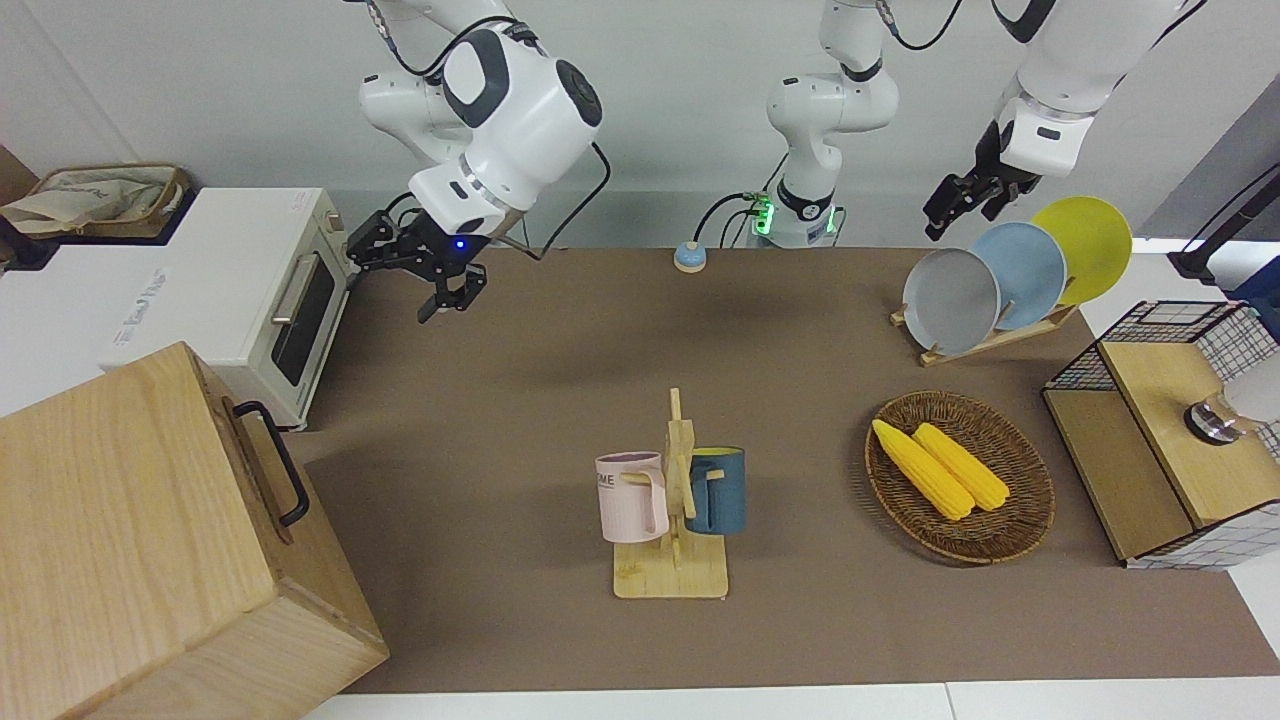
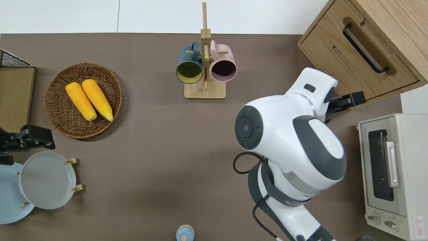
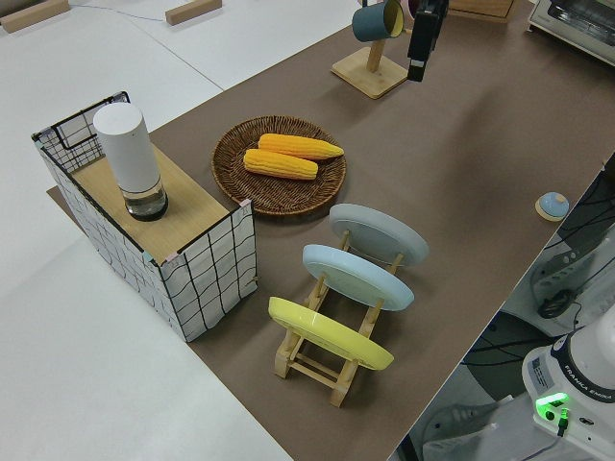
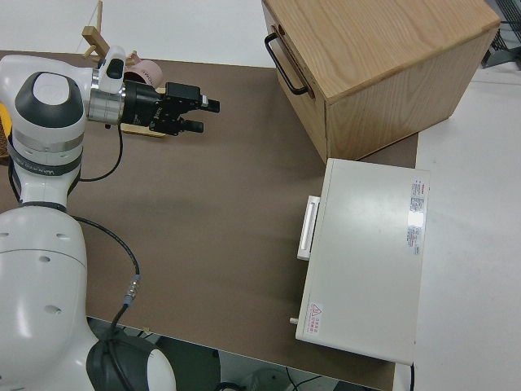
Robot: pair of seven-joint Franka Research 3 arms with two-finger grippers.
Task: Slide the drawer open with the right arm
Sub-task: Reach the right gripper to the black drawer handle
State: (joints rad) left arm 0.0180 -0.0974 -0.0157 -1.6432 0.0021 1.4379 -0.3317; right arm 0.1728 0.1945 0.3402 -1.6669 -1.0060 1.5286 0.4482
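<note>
While the left arm is sitting parked, the right arm (image 1: 500, 110) is holding its gripper (image 4: 203, 114) in the air over the brown table (image 2: 160, 140), near the corner of the light-wood cabinet (image 2: 394, 20) and well apart from the drawer's black bar handle (image 2: 364, 48). Its fingers are standing wide apart, gripping nothing. The drawer (image 2: 351, 63) is sitting closed in the cabinet at the right arm's end of the table, farther from the robots than the white toaster oven (image 2: 394, 174). A mug rack (image 1: 672, 510) is standing mid-table.
</note>
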